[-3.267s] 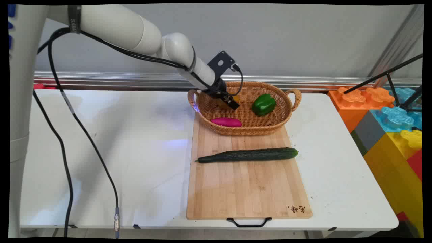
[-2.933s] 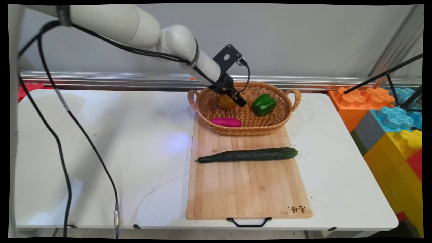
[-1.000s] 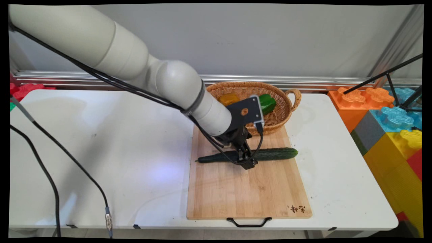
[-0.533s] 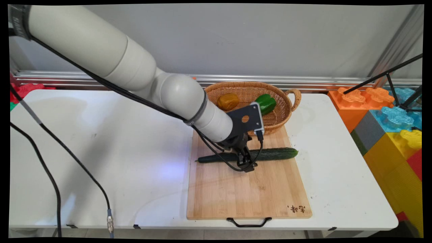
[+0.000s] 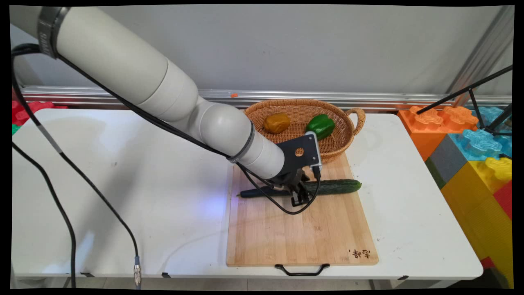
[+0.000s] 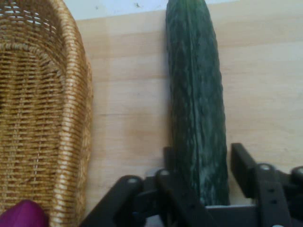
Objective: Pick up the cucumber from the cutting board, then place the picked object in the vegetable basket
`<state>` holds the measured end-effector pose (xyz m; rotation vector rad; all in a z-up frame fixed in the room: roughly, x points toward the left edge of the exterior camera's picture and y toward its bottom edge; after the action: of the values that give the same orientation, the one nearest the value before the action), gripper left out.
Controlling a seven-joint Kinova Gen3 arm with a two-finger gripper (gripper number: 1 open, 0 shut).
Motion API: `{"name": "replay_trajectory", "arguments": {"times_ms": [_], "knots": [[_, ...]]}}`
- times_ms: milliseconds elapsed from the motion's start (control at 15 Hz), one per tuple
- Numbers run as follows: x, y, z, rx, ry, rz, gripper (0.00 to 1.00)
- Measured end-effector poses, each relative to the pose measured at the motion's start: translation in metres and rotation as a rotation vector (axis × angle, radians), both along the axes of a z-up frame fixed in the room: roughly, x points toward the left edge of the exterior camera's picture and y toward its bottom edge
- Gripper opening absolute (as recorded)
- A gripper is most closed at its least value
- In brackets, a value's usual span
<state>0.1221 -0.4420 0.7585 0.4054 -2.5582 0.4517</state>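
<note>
My gripper (image 5: 300, 199) is down on the wooden cutting board (image 5: 301, 233), straddling the cucumber (image 5: 335, 186) near its middle. In the hand view the gripper (image 6: 203, 177) has one finger on either side of the cucumber (image 6: 196, 94). The finger (image 6: 244, 165) on one side stands a little apart from the dark green skin, and the other finger is mostly hidden behind the cucumber, so the gripper is open around it, not yet pinching it.

The cucumber lies flat across the board, parallel to the bench's far edge, in the half of the board that is towards the far edge. The board lies on the white bench (image 5: 123, 180), right of its middle, with its black handle (image 5: 302, 269) at the bench's near edge.

Just beyond the cucumber, a wicker basket (image 5: 348, 137) sits on the board's far end, near the bench's far edge. In it I see a brownish-yellow vegetable (image 5: 276, 123) and a green bell pepper (image 5: 321, 125). The hand view shows the basket's (image 6: 71, 118) woven wall beside the cucumber, apart from it, with a bit of something magenta (image 6: 21, 215) inside.

Big coloured toy blocks (image 5: 479, 159) stand off the bench's right edge.
</note>
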Motion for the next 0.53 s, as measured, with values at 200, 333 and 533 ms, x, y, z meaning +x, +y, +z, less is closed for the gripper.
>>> {"name": "replay_trajectory", "arguments": {"times_ms": [200, 333, 533], "knots": [[-0.0002, 0.0006, -0.0034, -0.001, -0.001, 0.001, 0.0], [-0.0002, 0.0015, -0.0037, 0.0, 0.001, 0.0, 0.0], [-0.0027, 0.0042, 0.0052, 0.009, 0.019, -0.016, 0.0]]}}
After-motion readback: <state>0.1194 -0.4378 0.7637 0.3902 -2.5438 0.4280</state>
